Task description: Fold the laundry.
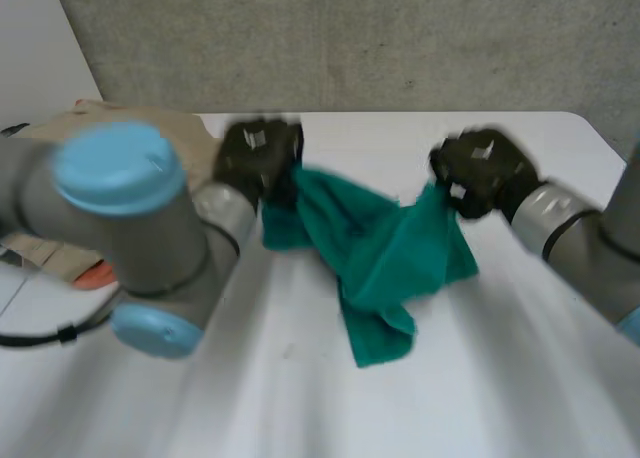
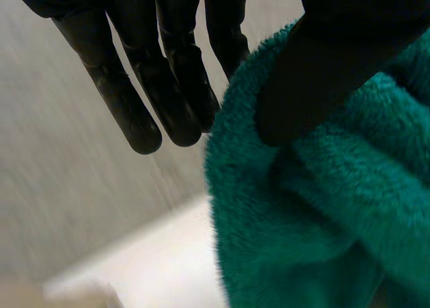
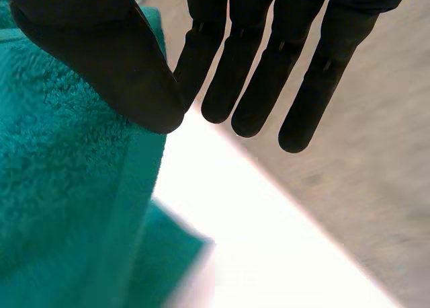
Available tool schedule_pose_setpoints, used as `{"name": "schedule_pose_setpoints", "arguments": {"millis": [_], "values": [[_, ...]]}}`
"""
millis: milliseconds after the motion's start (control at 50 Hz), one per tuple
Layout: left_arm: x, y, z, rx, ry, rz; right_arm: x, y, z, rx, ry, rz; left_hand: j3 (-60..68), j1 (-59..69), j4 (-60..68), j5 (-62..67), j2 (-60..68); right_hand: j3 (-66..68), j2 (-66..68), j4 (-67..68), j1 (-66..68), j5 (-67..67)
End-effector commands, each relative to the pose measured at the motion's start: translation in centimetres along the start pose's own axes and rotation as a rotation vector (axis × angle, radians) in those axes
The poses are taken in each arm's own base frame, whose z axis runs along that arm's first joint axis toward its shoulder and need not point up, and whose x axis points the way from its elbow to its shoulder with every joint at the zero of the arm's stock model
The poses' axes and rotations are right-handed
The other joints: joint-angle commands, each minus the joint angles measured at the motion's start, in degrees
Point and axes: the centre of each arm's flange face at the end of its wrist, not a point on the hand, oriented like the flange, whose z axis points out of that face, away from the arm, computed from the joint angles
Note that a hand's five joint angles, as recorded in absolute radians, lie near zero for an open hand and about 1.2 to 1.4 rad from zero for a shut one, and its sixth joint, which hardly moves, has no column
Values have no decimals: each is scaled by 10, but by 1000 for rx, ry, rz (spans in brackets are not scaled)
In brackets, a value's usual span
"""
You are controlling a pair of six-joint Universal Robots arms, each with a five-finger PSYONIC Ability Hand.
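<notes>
Teal towel (image 1: 385,248) hangs bunched between both hands above the white table (image 1: 500,398).

A beige clothes pile (image 1: 150,128) lies just outside the left hand (image 1: 258,156). That hand clamps one end of the towel under its thumb (image 2: 316,79), fingers (image 2: 168,93) straight alongside. The right hand (image 1: 483,170) grips the other end the same way, though I cannot tell whether either pinch sits on a true corner. To do this well, draw the hands apart until the cloth hangs flat, then lower it to the table beneath them.

Head view overhead, wrist views close, towel (image 1: 385,248) seemingly shared
</notes>
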Motion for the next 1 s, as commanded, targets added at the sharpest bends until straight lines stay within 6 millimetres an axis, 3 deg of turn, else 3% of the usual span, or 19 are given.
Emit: {"name": "schedule_pose_setpoints", "arguments": {"millis": [20, 80, 160, 240, 260, 320, 440, 480, 500, 540, 560, 580, 640, 660, 700, 720, 820, 900, 1000], "values": [[-10, -84, -22, 193, -17, -13, 31, -53, -18, 113, 159, 14, 119, 144, 114, 148, 116, 122, 127, 117, 156, 139], [-8, -92, -34, 167, 0, -10, 39, -63, -30, 106, 182, 5, 119, 144, 114, 148, 116, 122, 127, 117, 156, 139], [-4, -78, -40, 62, 40, 0, 56, -63, -45, 44, 217, -22, 119, 144, 114, 148, 116, 122, 127, 117, 156, 139], [4, -34, -29, -95, 79, 16, 53, -41, -45, -67, 187, -56, 119, 144, 114, 148, 116, 122, 127, 117, 156, 139], [6, -15, -22, -146, 85, 32, 49, -26, -39, -121, 167, -65, 119, 144, 114, 148, 116, 122, 127, 117, 156, 139], [12, 19, 0, -201, 98, 97, 43, 8, -25, -228, 128, -83, 119, 144, 114, 148, 116, 122, 127, 117, 156, 139], [23, 69, 35, -240, 133, 287, 42, 60, -8, -395, 167, -89, 119, 144, 114, 148, 116, 122, 127, 117, 156, 139], [24, 70, 37, -237, 139, 314, 45, 65, -4, -408, 202, -97, 6, 31, 1, 35, 2, 122, 127, 117, 156, 139], [27, 71, 35, -237, 154, 339, 44, 67, -1, -407, 227, -108, -226, -202, -232, -198, -230, 122, 127, 117, 156, 139], [32, 72, 32, -238, 166, 348, 43, 67, 2, -394, 248, -117, -394, -370, -400, -366, -398, 122, 127, 117, 156, 139], [35, 70, 30, -235, 170, 350, 43, 67, 3, -377, 265, -123, -455, -430, -460, -426, -459, 80, 85, 74, 113, 97], [38, 68, 27, -230, 175, 351, 44, 67, 4, -368, 270, -124, -483, -458, -488, -454, -486, -59, -54, -64, -25, -42], [38, 49, 22, -198, 164, 351, 45, 69, 5, -349, 281, -119, -489, -465, -495, -461, -493, -578, -573, -583, -544, -561], [33, 35, 18, -177, 142, 350, 46, 69, 5, -342, 285, -119, -491, -466, -496, -462, -495, -578, -573, -583, -544, -561], [26, 24, 13, -167, 120, 347, 47, 64, 5, -311, 283, -123, -491, -466, -496, -462, -495, -578, -573, -583, -544, -561], [18, 15, 8, -163, 94, 345, 48, 51, 2, -272, 272, -140, -491, -466, -496, -462, -495, -578, -573, -583, -544, -561], [-18, -4, -6, -172, -13, 334, 42, 23, -15, -204, 195, -209, -485, -460, -490, -456, -488, -578, -573, -583, -544, -561], [-37, -2, -27, -219, -48, 303, 26, 17, -32, -220, 75, -315, -439, -414, -444, -410, -443, -578, -573, -583, -544, -561], [-43, 17, -59, -313, -46, 260, 13, 42, -57, -365, -56, -451, -370, -345, -375, -341, -374, -547, -542, -552, -513, -530]]}}
